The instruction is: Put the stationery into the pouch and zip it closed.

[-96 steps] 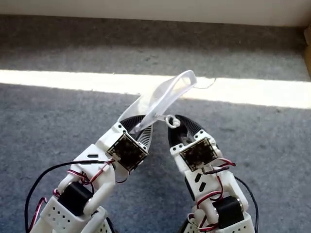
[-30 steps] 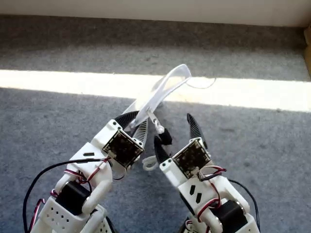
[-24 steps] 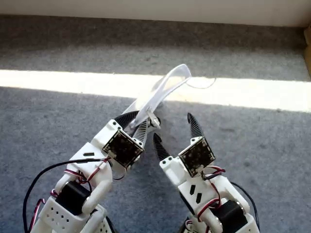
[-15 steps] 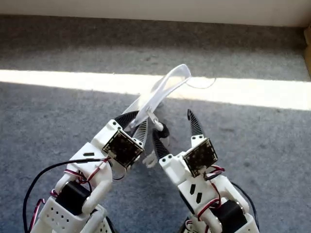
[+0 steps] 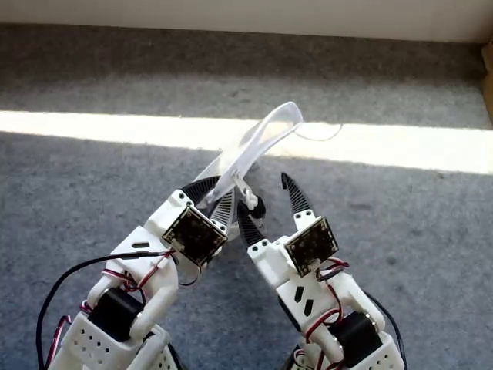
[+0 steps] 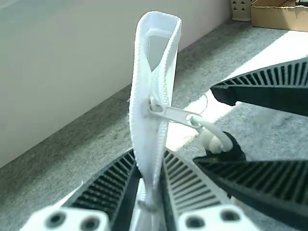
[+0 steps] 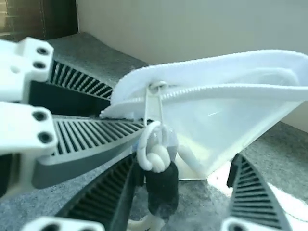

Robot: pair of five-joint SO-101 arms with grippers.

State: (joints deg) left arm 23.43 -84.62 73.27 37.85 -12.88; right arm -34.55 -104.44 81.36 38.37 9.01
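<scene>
A clear pouch (image 5: 258, 146) with a white zipper is held off the carpet, slanting up and away. My left gripper (image 5: 216, 202) is shut on its near end; in its wrist view the fingers (image 6: 108, 185) clamp the pouch (image 6: 153, 62) edge-on. The zipper pull (image 5: 245, 190) hangs near that end with a white ring and a black tag (image 5: 257, 206). My right gripper (image 5: 267, 206) is open, its fingers on either side of the tag. In the right wrist view, ring (image 7: 155, 153) and tag (image 7: 161, 188) hang close to one finger (image 7: 111, 202). What the pouch (image 7: 231, 108) holds is unclear.
Grey carpet (image 5: 92, 193) lies all around, with a sunlit band (image 5: 115, 127) across it behind the pouch. A pale wall (image 5: 231, 11) runs along the far side. A cardboard box (image 6: 281, 14) stands far off by the wall.
Three seconds ago my right gripper was shut at the zipper pull; it has let go and opened. In the last second it has shifted forward and left around the hanging tag. The left arm kept still.
</scene>
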